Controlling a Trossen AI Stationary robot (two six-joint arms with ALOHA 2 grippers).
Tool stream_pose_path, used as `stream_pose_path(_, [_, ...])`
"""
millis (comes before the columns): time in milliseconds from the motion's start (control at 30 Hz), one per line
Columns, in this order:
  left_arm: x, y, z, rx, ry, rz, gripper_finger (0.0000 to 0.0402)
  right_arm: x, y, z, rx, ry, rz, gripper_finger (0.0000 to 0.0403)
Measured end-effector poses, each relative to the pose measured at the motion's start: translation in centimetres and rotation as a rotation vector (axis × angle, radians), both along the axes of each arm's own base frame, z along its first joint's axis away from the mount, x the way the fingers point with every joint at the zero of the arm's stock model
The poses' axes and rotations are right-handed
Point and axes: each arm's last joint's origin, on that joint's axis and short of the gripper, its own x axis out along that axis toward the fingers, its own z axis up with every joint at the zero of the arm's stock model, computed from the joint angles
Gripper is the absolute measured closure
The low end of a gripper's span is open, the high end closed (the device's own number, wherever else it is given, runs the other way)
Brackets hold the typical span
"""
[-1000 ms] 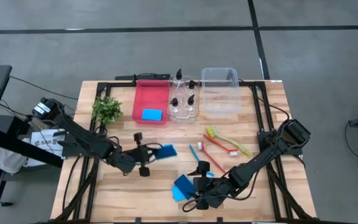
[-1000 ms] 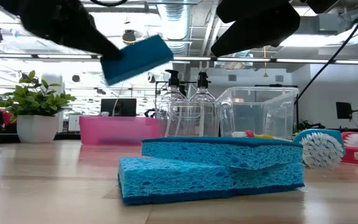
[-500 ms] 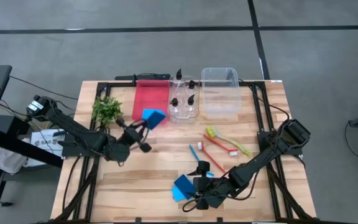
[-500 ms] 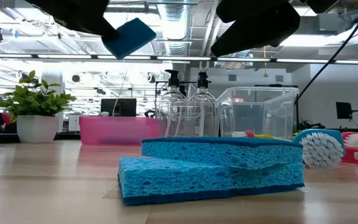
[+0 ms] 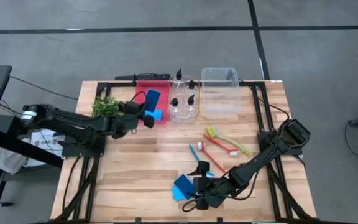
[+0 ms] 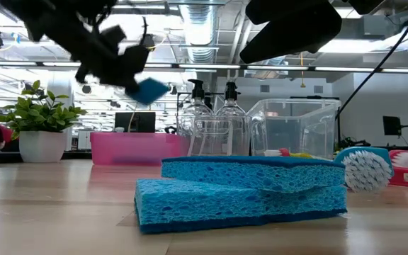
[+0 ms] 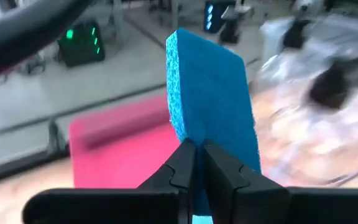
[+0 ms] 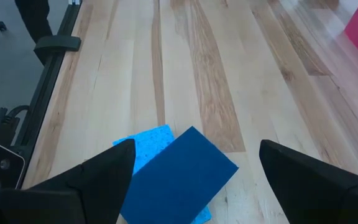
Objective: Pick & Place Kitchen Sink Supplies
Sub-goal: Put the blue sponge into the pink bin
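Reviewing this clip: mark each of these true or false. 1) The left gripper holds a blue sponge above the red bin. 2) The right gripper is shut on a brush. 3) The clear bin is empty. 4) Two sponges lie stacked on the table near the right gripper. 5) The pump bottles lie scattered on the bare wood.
1) True: the left gripper pinches a blue sponge over the red bin.
2) False: the right gripper is open, holding nothing.
3) True: the clear bin shows nothing inside.
4) True: the stacked sponges overlap there.
5) False: the pump bottles stand upright, grouped in a clear tray.
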Motion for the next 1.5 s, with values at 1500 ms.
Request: stream_pose_path(1500, [-2.1, 2.4, -4.0, -0.044, 0.043, 0.029, 0.0256, 0.1, 0.1, 0.1, 0.009, -0.013, 0.000, 0.0065])
